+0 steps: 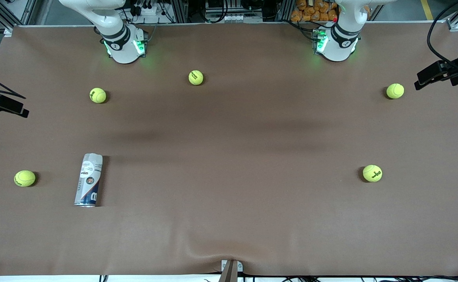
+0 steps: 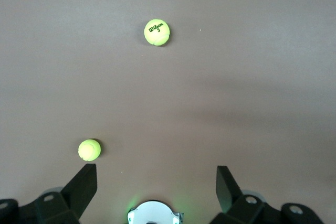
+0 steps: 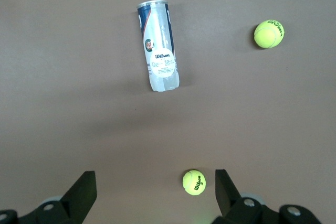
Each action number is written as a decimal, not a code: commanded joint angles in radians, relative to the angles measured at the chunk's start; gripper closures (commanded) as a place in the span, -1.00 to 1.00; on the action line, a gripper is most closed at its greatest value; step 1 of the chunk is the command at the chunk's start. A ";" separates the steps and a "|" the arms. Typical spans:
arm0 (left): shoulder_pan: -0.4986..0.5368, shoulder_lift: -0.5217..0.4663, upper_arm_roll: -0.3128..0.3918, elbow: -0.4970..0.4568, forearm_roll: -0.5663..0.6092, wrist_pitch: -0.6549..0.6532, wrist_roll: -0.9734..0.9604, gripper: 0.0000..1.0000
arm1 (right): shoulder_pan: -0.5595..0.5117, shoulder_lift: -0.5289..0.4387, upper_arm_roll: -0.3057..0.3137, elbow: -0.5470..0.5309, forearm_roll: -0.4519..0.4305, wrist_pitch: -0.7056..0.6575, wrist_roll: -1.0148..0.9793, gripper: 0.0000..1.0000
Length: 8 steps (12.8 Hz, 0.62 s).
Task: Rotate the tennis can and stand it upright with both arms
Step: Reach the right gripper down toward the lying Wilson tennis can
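Note:
The tennis can [image 1: 89,180] lies on its side on the brown table, toward the right arm's end and near the front camera. Its silver rim points toward the front camera, and its white and dark-blue label faces up. In the right wrist view the tennis can [image 3: 157,45] lies well away from my right gripper [image 3: 155,178], which hangs high over the table, open and empty. My left gripper [image 2: 156,174] is also open and empty, high over the table by its own base [image 2: 152,213]. Both grippers show in the front view.
Several yellow-green tennis balls lie scattered: one [image 1: 24,178] beside the can, one [image 1: 98,95] and one [image 1: 195,77] near the right arm's base, one [image 1: 395,91] and one [image 1: 372,173] toward the left arm's end. My black grippers [image 1: 440,74] [image 1: 2,103] reach in at both table ends.

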<state>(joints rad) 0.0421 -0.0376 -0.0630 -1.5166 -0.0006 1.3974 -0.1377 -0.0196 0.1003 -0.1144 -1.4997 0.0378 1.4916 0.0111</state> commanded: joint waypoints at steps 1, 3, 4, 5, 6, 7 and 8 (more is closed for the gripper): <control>0.002 -0.031 -0.015 0.041 0.017 -0.015 -0.026 -1.00 | -0.010 0.028 0.007 0.022 0.007 -0.017 0.007 -1.00; 0.002 -0.038 -0.006 0.042 0.016 -0.015 -0.030 -1.00 | -0.011 0.047 0.009 0.024 0.013 -0.017 0.010 -1.00; 0.004 -0.033 -0.006 0.038 0.016 -0.015 -0.031 -1.00 | -0.010 0.050 0.009 0.024 0.014 -0.016 0.010 -1.00; 0.004 -0.021 -0.005 0.039 0.010 -0.017 -0.031 -1.00 | -0.008 0.068 0.009 0.026 0.013 -0.014 0.009 -1.00; 0.002 -0.030 -0.011 0.035 0.011 -0.018 -0.045 -1.00 | -0.011 0.088 0.007 0.026 0.013 -0.007 0.007 -1.00; 0.001 -0.031 -0.014 0.041 0.016 -0.020 -0.031 -1.00 | -0.011 0.110 0.007 0.029 0.007 0.001 0.007 -1.00; -0.002 -0.036 -0.015 0.038 0.004 -0.024 -0.025 -1.00 | -0.011 0.127 0.007 0.029 0.001 0.018 0.006 -1.00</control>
<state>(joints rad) 0.0415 -0.0649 -0.0685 -1.4843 -0.0006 1.3908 -0.1618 -0.0196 0.1803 -0.1146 -1.4999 0.0395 1.4995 0.0111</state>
